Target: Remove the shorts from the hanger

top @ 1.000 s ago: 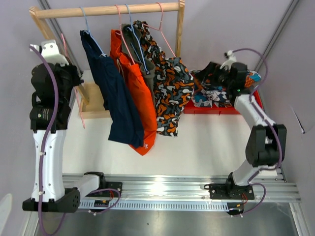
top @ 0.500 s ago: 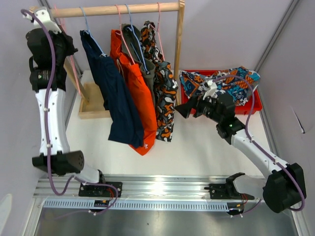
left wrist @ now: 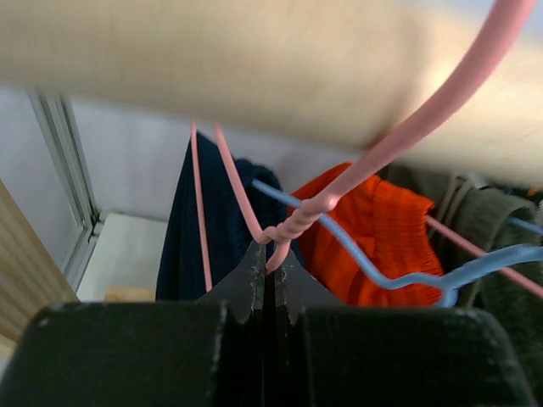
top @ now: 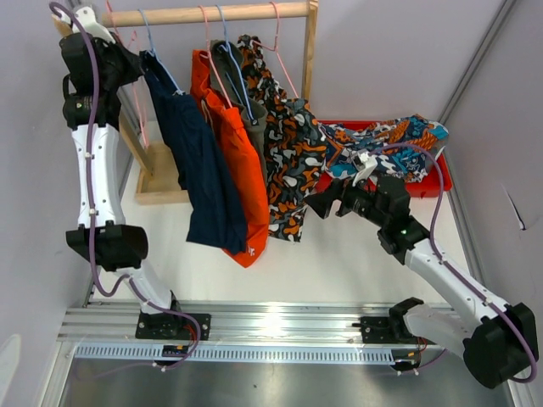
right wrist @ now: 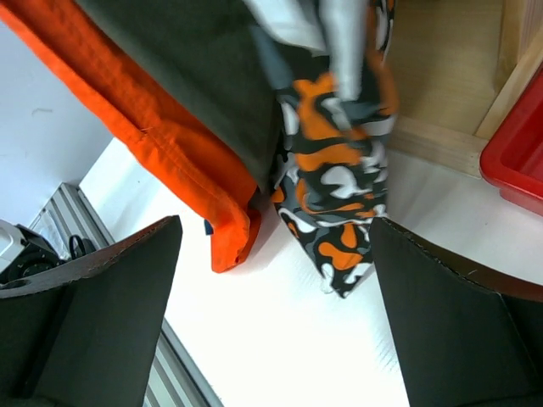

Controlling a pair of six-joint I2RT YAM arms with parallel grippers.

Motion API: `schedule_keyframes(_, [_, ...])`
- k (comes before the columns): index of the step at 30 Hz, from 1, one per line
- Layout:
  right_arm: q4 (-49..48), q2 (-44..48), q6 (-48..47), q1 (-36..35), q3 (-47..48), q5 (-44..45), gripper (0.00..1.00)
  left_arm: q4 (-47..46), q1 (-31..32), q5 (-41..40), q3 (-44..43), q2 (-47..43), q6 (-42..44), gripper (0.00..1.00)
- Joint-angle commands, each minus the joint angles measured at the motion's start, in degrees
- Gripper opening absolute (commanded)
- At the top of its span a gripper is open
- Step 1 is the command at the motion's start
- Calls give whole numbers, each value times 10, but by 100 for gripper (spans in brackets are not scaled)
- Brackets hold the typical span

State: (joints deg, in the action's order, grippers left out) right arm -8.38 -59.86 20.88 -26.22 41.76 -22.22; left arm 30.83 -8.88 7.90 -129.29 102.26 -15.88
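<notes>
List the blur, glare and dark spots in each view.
Left wrist: the wooden rail is a soft, out-of-focus band, while the pink hanger is sharper at its twisted neck by the left pincer. Right wrist: the blotch-print shorts smear at the top and are crisp at the hem; the fingers are dark silhouettes. Top external: even light, with glare on the aluminium rail.

The right tool (right wrist: 276, 222) gapes wide (fingers at 8 and 4 o'clock); orange-black-white-grey blotch-print fabric shorts (right wrist: 339, 178) hang centrally, plain bright orange fabric shorts (right wrist: 161, 144) at 10 o'clock.
</notes>
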Motion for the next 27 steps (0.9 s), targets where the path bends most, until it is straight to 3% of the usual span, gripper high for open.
schedule_keyframes(1, [8, 34, -15, -4, 3, 9, 99, 2, -8, 2, 60, -24, -20, 0])
schedule_keyframes(6, [31, 67, -18, -4, 2, 13, 100, 9, -9, -15, 116, -50, -27, 6])
schedule_keyframes(9, [45, 82, -19, -7, 2, 15, 99, 25, -10, -21, 116, -56, -28, 29])
schedule_keyframes(10, [50, 86, -20, -6, 2, 16, 99, 28, -10, -19, 114, -62, -28, 40])
schedule_keyframes(13, [62, 101, -21, -8, 1, 21, 100, 36, -9, -12, 112, -93, -27, 54])
schedule_keyframes(20, [74, 124, -15, -10, 5, 24, 99, 55, -4, 13, 108, -187, -43, 63])
schedule_keyframes(27, [81, 138, -11, -23, 6, 36, 99, 65, 10, 58, 92, -240, -74, 63])
